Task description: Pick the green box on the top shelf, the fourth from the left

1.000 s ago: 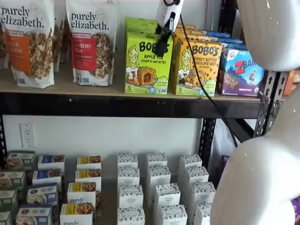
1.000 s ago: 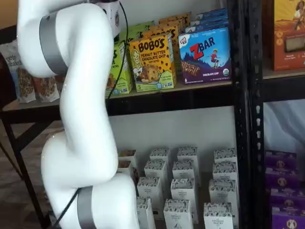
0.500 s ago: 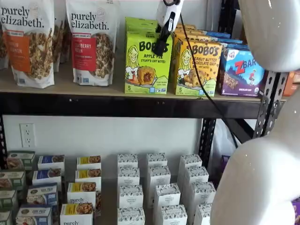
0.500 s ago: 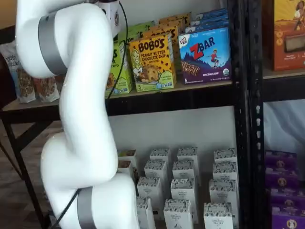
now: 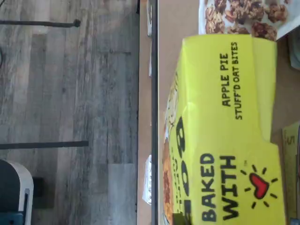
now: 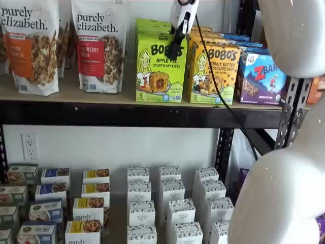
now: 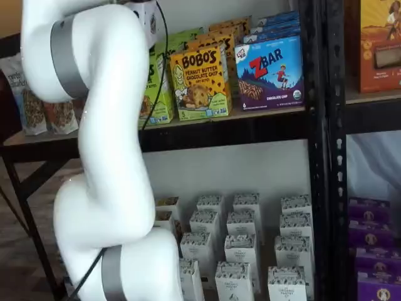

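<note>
On the top shelf (image 6: 127,114) the green box (image 6: 160,68) is standing at the front edge while my claw (image 6: 174,50) is lifting slightly before it, fingers side-on, state unclear.

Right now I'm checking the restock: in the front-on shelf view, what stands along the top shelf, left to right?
Two purely elizabeth. bags → green box → orange-yellow Bobo's box → blue ZBar box.
</note>
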Controlling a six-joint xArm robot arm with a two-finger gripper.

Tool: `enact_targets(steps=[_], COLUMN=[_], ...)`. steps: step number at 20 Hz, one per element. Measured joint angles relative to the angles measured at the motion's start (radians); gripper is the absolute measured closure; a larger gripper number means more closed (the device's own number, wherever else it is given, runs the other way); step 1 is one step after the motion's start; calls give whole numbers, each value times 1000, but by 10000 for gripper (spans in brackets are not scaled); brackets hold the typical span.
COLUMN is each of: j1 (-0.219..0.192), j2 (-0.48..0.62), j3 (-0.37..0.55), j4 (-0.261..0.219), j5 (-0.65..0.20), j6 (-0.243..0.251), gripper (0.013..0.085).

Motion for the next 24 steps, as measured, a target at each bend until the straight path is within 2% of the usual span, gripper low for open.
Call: enact_targets(steps=[13,24], j1=[7,14], j2=[-13,-168], j3=[-42,33], j4=[21,17], j5=[78,172], j6=[21,46], gripper=[770,770])
